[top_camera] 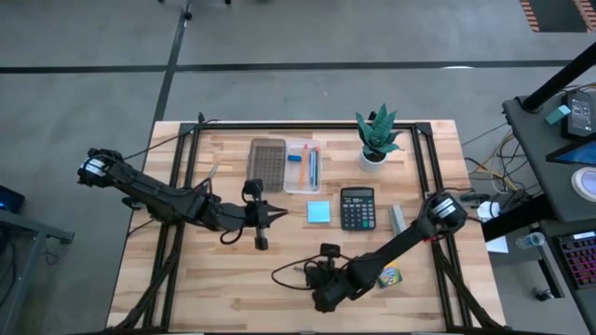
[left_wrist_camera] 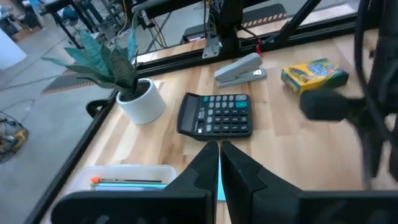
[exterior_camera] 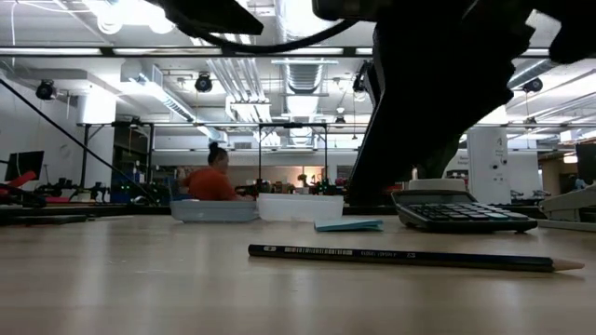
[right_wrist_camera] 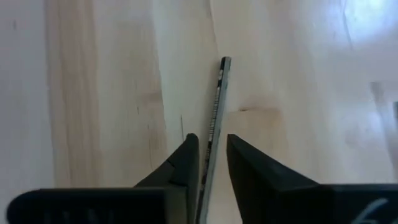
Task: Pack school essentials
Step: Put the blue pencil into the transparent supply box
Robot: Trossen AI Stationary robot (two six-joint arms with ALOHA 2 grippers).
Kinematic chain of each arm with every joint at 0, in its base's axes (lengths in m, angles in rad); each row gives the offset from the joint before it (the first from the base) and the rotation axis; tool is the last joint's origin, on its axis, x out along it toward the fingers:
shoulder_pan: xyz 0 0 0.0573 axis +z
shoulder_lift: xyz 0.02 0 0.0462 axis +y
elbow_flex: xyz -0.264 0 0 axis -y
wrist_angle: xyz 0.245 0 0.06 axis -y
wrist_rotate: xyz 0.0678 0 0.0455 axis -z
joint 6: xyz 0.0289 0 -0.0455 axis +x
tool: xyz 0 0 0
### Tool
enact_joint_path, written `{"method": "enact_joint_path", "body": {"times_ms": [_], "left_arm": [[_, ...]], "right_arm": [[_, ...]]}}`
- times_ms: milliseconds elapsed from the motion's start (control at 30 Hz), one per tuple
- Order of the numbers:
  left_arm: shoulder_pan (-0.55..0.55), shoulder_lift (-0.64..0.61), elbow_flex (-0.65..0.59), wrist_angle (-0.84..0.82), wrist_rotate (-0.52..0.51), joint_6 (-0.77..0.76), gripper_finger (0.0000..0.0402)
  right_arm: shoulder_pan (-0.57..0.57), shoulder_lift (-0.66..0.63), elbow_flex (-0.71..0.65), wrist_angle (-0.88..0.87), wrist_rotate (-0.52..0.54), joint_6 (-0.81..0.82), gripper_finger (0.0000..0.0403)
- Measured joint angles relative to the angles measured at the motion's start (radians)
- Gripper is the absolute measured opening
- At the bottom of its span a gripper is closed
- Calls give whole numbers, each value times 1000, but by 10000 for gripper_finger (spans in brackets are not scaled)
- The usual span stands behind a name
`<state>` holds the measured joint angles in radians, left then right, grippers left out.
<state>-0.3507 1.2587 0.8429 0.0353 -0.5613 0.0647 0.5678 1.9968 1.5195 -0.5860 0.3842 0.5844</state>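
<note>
A thin dark pencil (right_wrist_camera: pixel 217 99) lies flat on the wood, also in the low view (exterior_camera: pixel 410 256). My right gripper (right_wrist_camera: pixel 211 146) is low over the near middle of the table (top_camera: pixel 321 288), open, one finger on each side of the pencil with a little wood showing between. My left gripper (left_wrist_camera: pixel 219 155) is shut and hovers left of the light-blue sticky pad (top_camera: pixel 318 212). A clear box (top_camera: pixel 303 166) holds pens and a blue eraser. The yellow-green crayon box (top_camera: pixel 389 275) lies by the right arm. I see scissors partly hidden by my left arm.
A dark tray (top_camera: pixel 267 163) sits beside the clear box at the far side. A potted plant (top_camera: pixel 377 138), a calculator (top_camera: pixel 357 207) and a grey stapler (top_camera: pixel 396 219) stand right of centre. A person in orange (exterior_camera: pixel 209 181) sits far behind the table.
</note>
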Motion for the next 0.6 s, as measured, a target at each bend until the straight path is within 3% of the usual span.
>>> {"method": "enact_joint_path", "body": {"times_ms": [333, 600], "left_arm": [[-36, -17, 1, 12, 0, -2, 0], [-37, -20, 1, 9, -1, 13, 0]], "right_arm": [[2, 17, -15, 0, 7, 48, 162], [2, 18, -122, 164, 46, 45, 156]]}}
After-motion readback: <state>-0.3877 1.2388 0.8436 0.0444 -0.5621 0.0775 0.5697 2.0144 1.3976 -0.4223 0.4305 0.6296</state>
